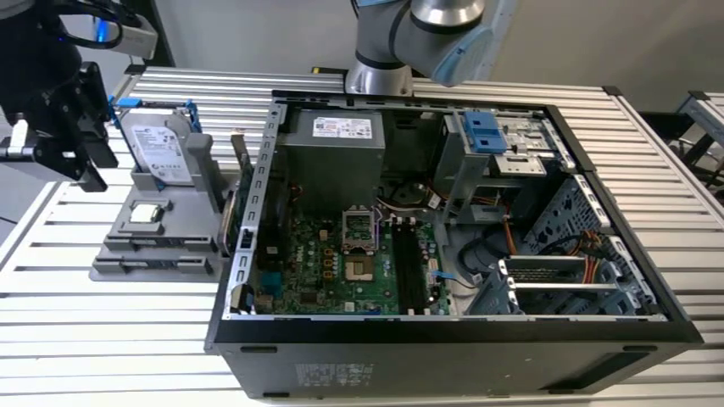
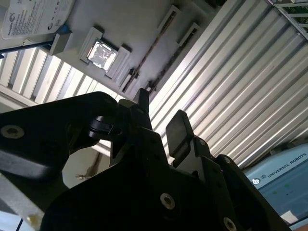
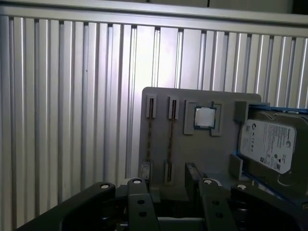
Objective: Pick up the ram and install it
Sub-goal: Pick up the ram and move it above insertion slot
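**Exterior view.** An open black tower computer case (image 1: pixel 453 365) lies on its side, exposing a green motherboard (image 1: pixel 328 271) with long black memory slots (image 1: pixel 409 267). The grey-and-blue robot arm (image 1: pixel 436 30) rises behind it. At the exterior view's left, just beside the case, is a grey moulded parts holder (image 1: pixel 114 271). It carries an upright silver hard drive with a white label (image 1: pixel 158 148) and a small square silver processor chip (image 1: pixel 144 212).

**Wrist views.** The black two-fingered gripper (image 2: pixel 161 118) hangs above the holder and apart from it. Its jaws are spread, with nothing between them. The ram (image 3: pixel 171 139), a thin long circuit-board stick seen edge-on, stands in a narrow slot of the holder, beside the processor chip. Its colour cannot be told from this angle.

**Surroundings.** Everything rests on a ribbed silver aluminium-profile table (image 1: pixel 114 339). A plain grey wall (image 1: pixel 249 34) stands behind it.
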